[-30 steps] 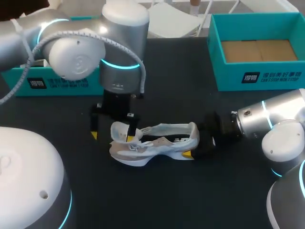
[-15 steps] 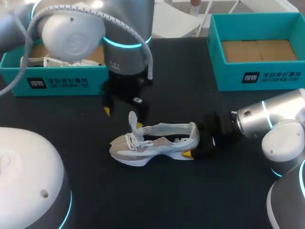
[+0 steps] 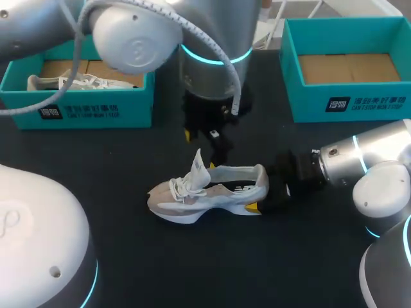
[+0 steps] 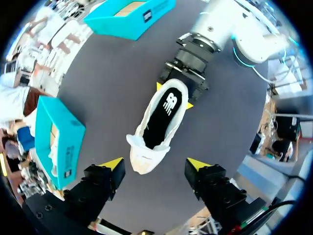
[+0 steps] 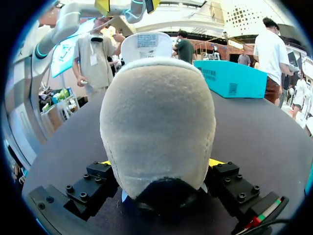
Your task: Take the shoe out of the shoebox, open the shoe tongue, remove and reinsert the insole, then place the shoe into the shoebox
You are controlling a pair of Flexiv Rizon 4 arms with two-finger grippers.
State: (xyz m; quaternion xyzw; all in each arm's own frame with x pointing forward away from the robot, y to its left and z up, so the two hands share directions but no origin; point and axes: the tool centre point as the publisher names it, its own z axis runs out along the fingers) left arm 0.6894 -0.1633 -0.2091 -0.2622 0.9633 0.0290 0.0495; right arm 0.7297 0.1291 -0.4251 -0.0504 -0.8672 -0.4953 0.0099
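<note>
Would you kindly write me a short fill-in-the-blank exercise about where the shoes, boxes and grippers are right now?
1. The right gripper is shut on the shoe at its ___.
2. The left gripper hangs over the shoe with its fingers ___.
3. A second shoe lies in the shoebox on my ___ side.
4. The other shoebox holds ___ shoe.

Missing words: heel; open; left; no.

White-and-beige shoe [image 3: 209, 192] upright on its sole on the surface [image 3: 192, 269], tongue [image 3: 199, 163] standing up, black insole [image 4: 166, 117] inside. Open teal shoebox [image 3: 347, 106] well apart; another teal box [image 3: 83, 106] holding a second shoe [image 3: 70, 81].
</note>
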